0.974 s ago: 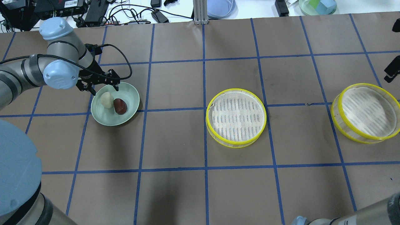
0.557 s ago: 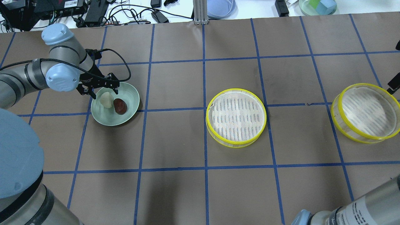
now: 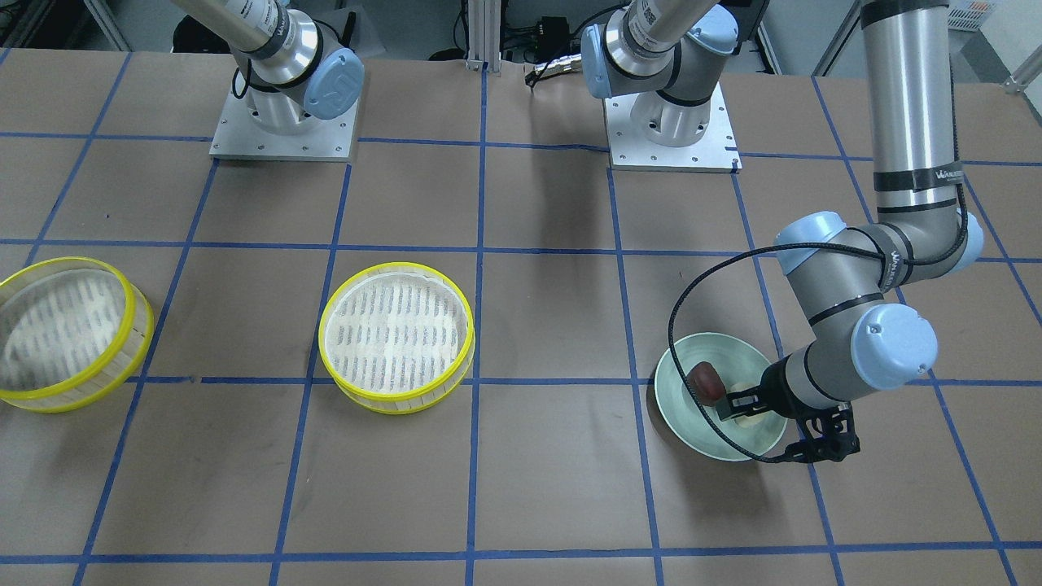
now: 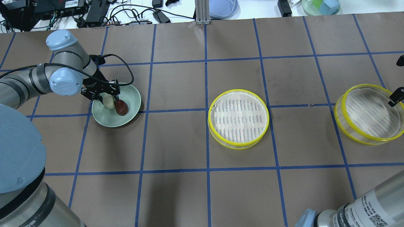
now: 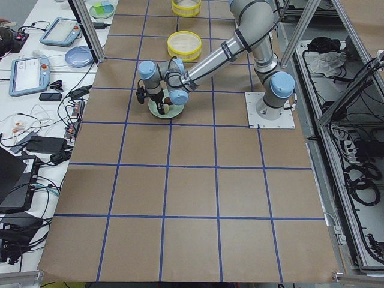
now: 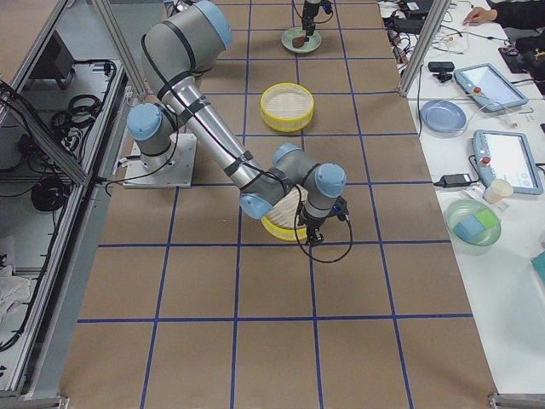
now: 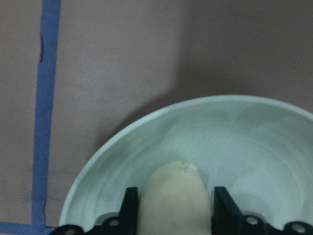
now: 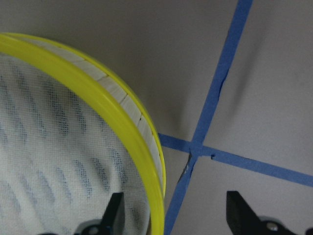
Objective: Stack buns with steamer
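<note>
Left gripper (image 7: 171, 215) was closing on the pale cream rounded bun (image 7: 171, 193), fingers (image 7: 130, 208) astride both its flanks, inside the shallow green plate (image 4: 133, 94). The dark reddish-brown bun (image 4: 121, 107) lay just beside it. Right gripper (image 8: 176, 211) stood open, straddling the rim of a yellow-rimmed round steamer tray (image 8: 124, 115).
</note>
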Action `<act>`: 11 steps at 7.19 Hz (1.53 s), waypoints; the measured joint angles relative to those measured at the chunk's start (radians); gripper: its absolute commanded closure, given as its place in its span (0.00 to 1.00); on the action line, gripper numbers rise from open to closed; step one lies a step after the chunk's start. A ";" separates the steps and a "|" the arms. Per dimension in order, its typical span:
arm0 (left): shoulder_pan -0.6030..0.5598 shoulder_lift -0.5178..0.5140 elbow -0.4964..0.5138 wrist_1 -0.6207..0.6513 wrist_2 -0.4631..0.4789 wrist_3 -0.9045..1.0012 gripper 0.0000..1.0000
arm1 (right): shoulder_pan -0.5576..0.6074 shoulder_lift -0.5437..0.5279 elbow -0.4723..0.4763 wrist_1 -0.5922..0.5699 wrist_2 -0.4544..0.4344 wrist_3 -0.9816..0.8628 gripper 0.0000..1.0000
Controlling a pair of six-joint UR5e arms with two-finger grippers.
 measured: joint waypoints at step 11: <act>-0.366 0.256 0.021 -0.126 -0.074 -0.424 1.00 | 0.090 -0.270 -0.009 0.272 -0.050 0.074 1.00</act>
